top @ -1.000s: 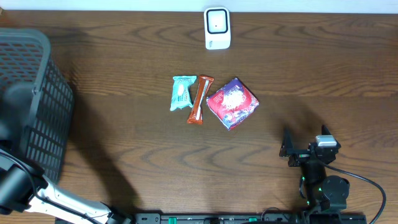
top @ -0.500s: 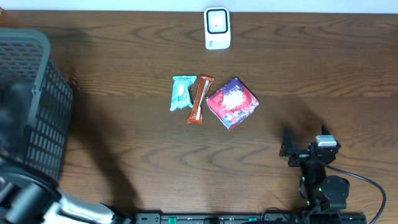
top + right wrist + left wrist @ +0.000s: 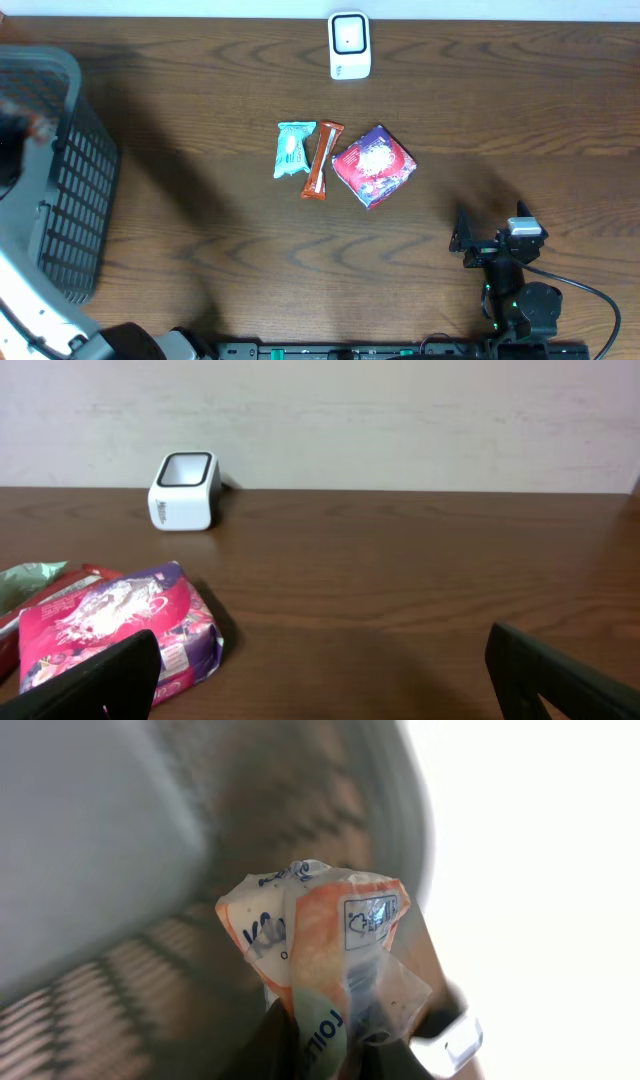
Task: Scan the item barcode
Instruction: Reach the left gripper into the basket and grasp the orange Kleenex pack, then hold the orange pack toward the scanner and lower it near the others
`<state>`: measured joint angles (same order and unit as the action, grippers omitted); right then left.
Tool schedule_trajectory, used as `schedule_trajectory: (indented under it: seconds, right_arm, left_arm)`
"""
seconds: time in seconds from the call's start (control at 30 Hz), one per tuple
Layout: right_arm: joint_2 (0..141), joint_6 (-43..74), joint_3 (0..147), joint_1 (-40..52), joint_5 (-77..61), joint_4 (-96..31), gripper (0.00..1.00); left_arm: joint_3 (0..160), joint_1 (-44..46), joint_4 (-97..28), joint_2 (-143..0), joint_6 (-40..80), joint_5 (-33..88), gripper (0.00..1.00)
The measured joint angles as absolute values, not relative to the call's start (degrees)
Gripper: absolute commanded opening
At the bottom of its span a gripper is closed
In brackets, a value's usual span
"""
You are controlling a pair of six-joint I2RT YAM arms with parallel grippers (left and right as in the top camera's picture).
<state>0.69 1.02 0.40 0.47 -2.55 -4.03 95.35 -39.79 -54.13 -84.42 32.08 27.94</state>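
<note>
Pinching orange-white packet (image 3: 325, 935) above basket (image 3: 70, 200) — left gripper (image 3: 320, 1055) clamped on its sealed end. Looks light, soft, slippery; right gripper (image 3: 325, 680) gapes empty.

the tool (image 3: 335, 1045) pinches an orange-white packet (image 3: 325, 935) before what seems blurred basket mesh (image 3: 110, 995).

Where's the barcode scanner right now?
Overhead view: the white scanner stands at the far edge of the table, near centre, beyond the orange snack bar.
</note>
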Motion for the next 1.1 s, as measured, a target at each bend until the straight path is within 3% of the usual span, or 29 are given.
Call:
schedule_trajectory:
  seconds: [0.57,0.8,1.1]
  right_arm:
    - [0.7,1.0,0.4,0.5,-2.5,-4.0,0.99]
    - [0.7,1.0,0.4,0.5,-2.5,-4.0,0.99]
    - [0.7,1.0,0.4,0.5,-2.5,-4.0,0.99]
  left_arm:
    - [93.8,-1.5,-53.8,-81.7,18.0,13.1,0.07]
    - [90.2,12.5,-53.0,-92.0,16.3,11.2,0.07]
    - [89.5,21.7,-46.5,-108.4,16.5,10.6,0.07]
